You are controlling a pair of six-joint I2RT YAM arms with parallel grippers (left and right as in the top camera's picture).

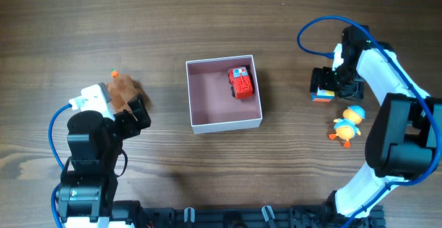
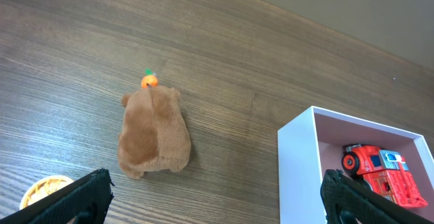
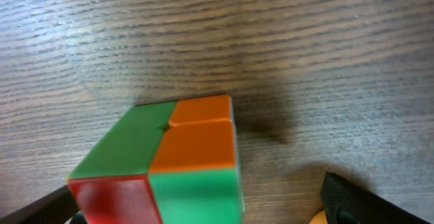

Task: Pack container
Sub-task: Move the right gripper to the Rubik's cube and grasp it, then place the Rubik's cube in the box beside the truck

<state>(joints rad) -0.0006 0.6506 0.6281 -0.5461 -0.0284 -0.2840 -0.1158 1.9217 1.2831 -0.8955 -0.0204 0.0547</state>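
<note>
The container (image 1: 197, 93), a square white-walled box with a dusky pink inside, sits at the table's middle and holds a red toy truck (image 1: 241, 82). In the left wrist view its white wall (image 2: 298, 173) and the truck (image 2: 383, 173) show at the right. A brown plush (image 1: 124, 88) with an orange tip lies to its left. My left gripper (image 2: 217, 207) is open and empty, high above the table. My right gripper (image 3: 207, 207) is open around a colour cube (image 3: 176, 156), with a gap at the right finger. The cube (image 1: 322, 96) lies right of the container.
A yellow and blue duck toy (image 1: 347, 125) lies near the right arm, below the cube; its edge shows in the right wrist view (image 3: 316, 218). A tan round thing (image 2: 41, 190) shows at the left wrist view's lower left. The table is dark wood.
</note>
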